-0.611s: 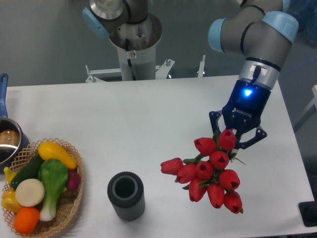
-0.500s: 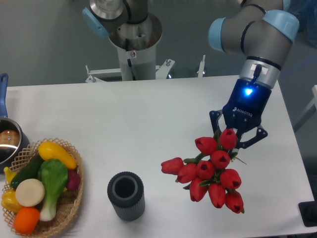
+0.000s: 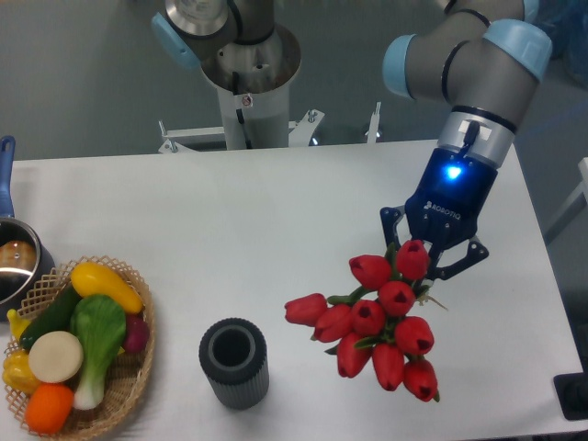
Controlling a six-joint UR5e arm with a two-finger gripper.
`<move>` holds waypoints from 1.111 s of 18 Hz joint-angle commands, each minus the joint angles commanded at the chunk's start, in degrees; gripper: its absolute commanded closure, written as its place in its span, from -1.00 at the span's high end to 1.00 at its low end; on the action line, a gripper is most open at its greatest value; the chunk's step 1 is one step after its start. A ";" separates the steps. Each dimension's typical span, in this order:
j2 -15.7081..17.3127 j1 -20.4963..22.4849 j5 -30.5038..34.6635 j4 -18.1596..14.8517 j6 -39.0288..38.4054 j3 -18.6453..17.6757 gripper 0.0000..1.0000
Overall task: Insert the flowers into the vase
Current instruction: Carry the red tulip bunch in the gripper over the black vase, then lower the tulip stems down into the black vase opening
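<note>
The flowers (image 3: 377, 322), a bunch of red tulips with green stems, hang over the right side of the table. My gripper (image 3: 424, 261) is shut on their stems just above the buds, which hide the stems and my fingertips. The vase (image 3: 234, 362), a short dark grey ribbed cylinder with an open round mouth, stands upright near the front edge, well to the left of the bunch and apart from it.
A wicker basket (image 3: 129, 390) of toy vegetables sits at the front left. A shiny metal pot (image 3: 14, 262) with a blue handle is at the left edge. The arm's base (image 3: 246, 69) stands behind the table.
The gripper and the flowers have shifted a little to the left and slightly toward the front. The vase and basket have not moved.
</note>
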 joint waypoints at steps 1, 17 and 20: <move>-0.18 -0.71 -0.35 0.00 -0.09 0.00 -0.75; -1.06 -3.79 -27.33 0.35 2.63 -5.71 -0.77; -0.97 -4.14 -27.34 0.35 3.25 -5.98 -0.78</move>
